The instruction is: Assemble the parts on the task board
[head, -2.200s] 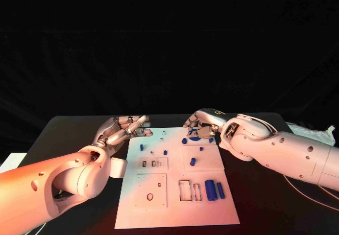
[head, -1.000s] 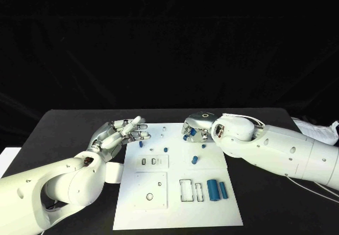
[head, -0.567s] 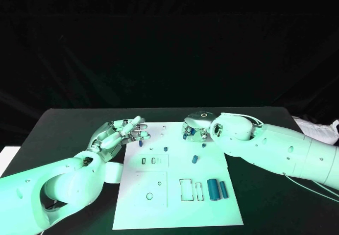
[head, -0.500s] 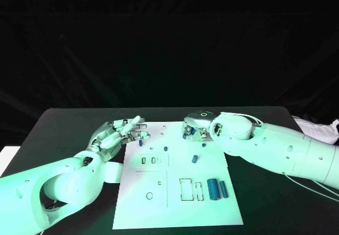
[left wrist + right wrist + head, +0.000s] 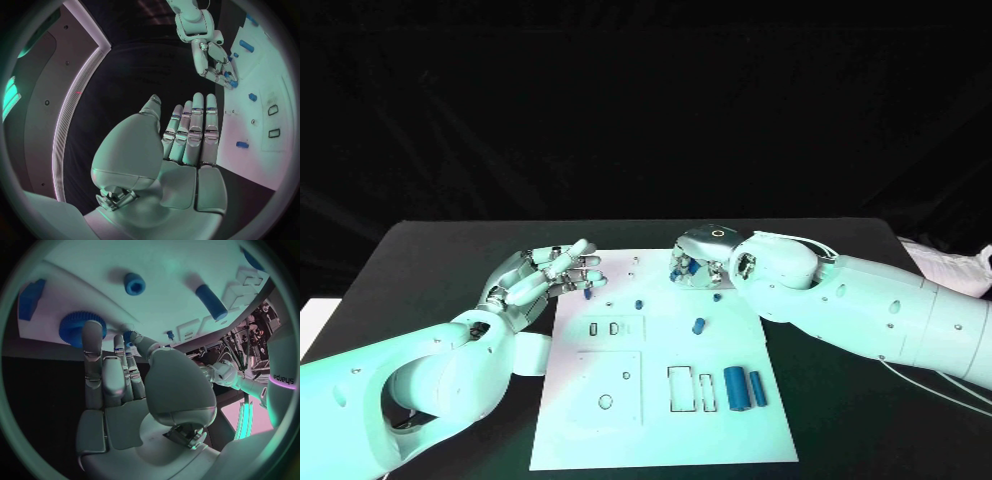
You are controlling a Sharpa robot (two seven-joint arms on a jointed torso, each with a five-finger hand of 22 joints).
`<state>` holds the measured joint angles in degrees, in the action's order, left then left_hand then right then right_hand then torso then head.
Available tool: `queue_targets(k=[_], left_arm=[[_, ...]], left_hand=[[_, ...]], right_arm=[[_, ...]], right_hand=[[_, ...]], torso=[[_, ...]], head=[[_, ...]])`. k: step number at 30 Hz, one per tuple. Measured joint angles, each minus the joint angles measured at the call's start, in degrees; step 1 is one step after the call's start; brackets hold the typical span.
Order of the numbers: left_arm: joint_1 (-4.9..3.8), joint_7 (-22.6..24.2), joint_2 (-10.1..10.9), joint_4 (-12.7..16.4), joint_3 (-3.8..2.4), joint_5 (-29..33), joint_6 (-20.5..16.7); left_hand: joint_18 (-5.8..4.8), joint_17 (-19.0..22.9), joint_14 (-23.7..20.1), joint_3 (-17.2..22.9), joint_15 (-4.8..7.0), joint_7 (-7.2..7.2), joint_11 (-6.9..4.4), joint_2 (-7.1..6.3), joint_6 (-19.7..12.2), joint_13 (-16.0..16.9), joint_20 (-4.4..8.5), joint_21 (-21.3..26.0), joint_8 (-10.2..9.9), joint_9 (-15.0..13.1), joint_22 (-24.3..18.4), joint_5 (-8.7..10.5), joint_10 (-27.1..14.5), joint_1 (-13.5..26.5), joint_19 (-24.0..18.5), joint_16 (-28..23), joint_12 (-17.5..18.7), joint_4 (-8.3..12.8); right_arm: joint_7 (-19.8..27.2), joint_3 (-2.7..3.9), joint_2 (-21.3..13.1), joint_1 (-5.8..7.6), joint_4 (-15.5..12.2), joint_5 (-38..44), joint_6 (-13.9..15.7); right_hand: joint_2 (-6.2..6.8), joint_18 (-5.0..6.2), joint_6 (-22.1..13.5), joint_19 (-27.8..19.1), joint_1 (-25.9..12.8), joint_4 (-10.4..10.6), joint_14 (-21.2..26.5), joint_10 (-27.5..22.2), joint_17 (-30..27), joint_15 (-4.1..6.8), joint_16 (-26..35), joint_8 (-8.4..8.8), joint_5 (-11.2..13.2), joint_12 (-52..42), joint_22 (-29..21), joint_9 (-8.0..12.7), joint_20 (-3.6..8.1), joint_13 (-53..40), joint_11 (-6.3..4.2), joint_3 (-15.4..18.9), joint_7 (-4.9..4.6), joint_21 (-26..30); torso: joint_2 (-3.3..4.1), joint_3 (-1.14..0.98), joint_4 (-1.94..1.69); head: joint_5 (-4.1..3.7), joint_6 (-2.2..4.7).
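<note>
1. The board point(image 5: 661, 400) lies flat at the middle of the bench point(image 5: 430, 260).
2. The left hand point(image 5: 538, 277) hovers at the board's far left corner, fingers point(image 5: 194, 125) straight, side by side, holding nothing.
3. The right hand point(image 5: 700, 262) is at the board's far edge, its fingers point(image 5: 103, 365) pinching a small blue part point(image 5: 128, 336) beside a blue gear point(image 5: 78, 327).
4. Two blue cylinders point(image 5: 743, 385) lie near the board's right edge; a blue peg point(image 5: 697, 324) lies mid-board.
</note>
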<state>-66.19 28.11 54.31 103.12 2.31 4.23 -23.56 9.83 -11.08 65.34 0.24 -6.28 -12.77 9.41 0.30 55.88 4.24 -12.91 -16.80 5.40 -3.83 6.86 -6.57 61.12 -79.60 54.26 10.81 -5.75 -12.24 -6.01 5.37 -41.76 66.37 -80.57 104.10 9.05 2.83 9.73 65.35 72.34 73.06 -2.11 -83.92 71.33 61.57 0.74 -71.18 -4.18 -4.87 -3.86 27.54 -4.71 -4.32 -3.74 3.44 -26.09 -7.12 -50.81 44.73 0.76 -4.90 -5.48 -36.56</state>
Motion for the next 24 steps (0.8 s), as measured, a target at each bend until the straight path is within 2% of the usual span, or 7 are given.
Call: queue_targets(k=[5, 14, 24], left_arm=[[0.0, -0.16, 0.02, 0.0, 0.0, 0.01, 0.04], [0.0, -0.35, -0.02, 0.01, -0.01, 0.03, 0.14], [0.0, -0.52, -0.03, 0.12, -0.01, 0.04, 0.23]], left_hand=[[-0.01, -0.08, -0.2, -0.16, -0.2, 0.0, 0.0, 0.0, 0.0, 0.0, 0.0, 0.28, -0.25, 0.0, -0.05, 0.0, 0.0, 0.0, 0.0, 0.0, 0.0, 0.16], [-0.01, -0.15, -0.2, 0.02, -0.2, 0.0, 0.18, 0.0, 0.0, -0.06, 0.0, 0.28, -0.25, 0.0, -0.05, 0.0, -0.19, 0.0, 0.0, -0.22, 0.0, 0.33], [-0.01, -0.15, -0.2, 0.02, -0.19, 0.0, 0.2, 0.0, 0.0, -0.06, 0.0, 0.28, -0.25, -0.01, -0.11, -0.01, -0.2, 0.0, 0.0, -0.22, 0.0, 0.33]], right_arm=[[-0.81, 0.04, 1.07, 0.19, -0.02, -0.61, 2.82], [-2.3, 0.08, 4.72, 1.08, 2.96, -0.6, 6.52], [-3.7, -0.04, 8.35, 1.2, 6.23, -0.24, 9.17]], right_hand=[[0.23, 0.0, 0.0, 0.0, -0.23, 0.35, 0.0, 0.0, 0.02, 0.0, -0.28, 0.05, -0.01, 0.0, 0.44, -0.15, 0.0, 0.0, 0.0, -0.27, 0.0, -0.48], [0.38, 0.0, -0.01, 0.0, -0.38, 1.02, 0.0, 0.19, 0.3, 0.0, -0.61, 0.13, -0.01, 0.0, 1.1, -0.41, 0.0, 0.01, 0.2, -0.24, 0.0, -1.13], [0.38, 0.0, -0.05, 0.0, -0.38, 1.18, -0.21, 0.19, 0.45, 0.21, -0.61, 0.35, 0.01, 0.0, 1.49, -0.4, 0.0, 0.02, 0.2, -0.4, -0.03, -1.33]], torso=[[0.08, 0.01, -0.07], [0.29, 0.1, -0.26], [0.71, 0.17, -0.8]], head=[[0.05, 0.19], [0.16, 0.47], [-0.2, 0.46]])
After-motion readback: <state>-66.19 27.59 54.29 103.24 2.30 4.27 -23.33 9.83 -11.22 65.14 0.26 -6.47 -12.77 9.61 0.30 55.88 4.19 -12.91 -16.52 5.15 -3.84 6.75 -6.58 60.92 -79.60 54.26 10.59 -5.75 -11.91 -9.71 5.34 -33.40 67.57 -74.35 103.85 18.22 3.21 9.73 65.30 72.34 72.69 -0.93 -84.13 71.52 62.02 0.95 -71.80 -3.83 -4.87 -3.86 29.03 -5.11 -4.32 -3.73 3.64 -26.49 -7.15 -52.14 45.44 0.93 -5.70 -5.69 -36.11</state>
